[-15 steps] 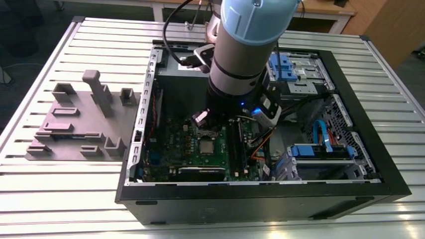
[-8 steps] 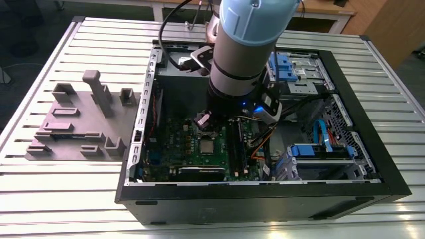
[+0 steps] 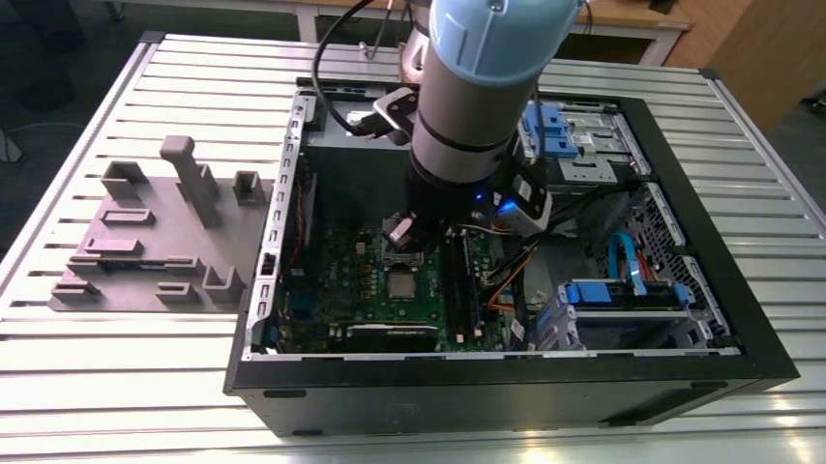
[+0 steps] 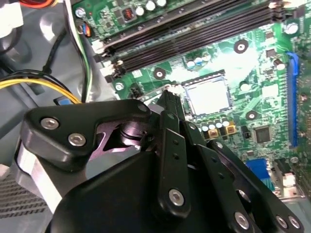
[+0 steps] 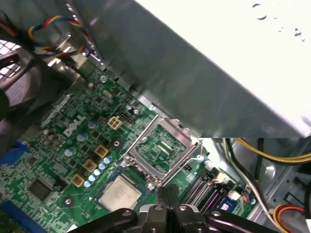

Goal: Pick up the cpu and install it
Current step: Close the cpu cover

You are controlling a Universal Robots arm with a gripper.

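The cpu [image 5: 120, 192], a small square chip with a silver-grey top, lies flat in its socket on the green motherboard [image 5: 73, 145]. It is also seen as cpu [image 4: 208, 95] and cpu [image 3: 402, 284]. The socket's metal frame [image 5: 160, 148] stands tilted up, hinged open beside the chip. My gripper [image 5: 168, 193] is shut with nothing between its fingers. Its tips hover just off one edge of the chip, gripper [image 4: 168, 97]. The arm [image 3: 471, 106] reaches down into the open computer case.
A grey power-supply box [image 5: 204, 73] looms close beside the socket. Dark memory slots [image 4: 194, 29] run along the board, and yellow cables [image 4: 34, 83] hang nearby. Blue drive brackets [image 3: 620, 290] fill the case's right side. A mauve-grey tray [image 3: 142, 242] sits at the exterior view's left.
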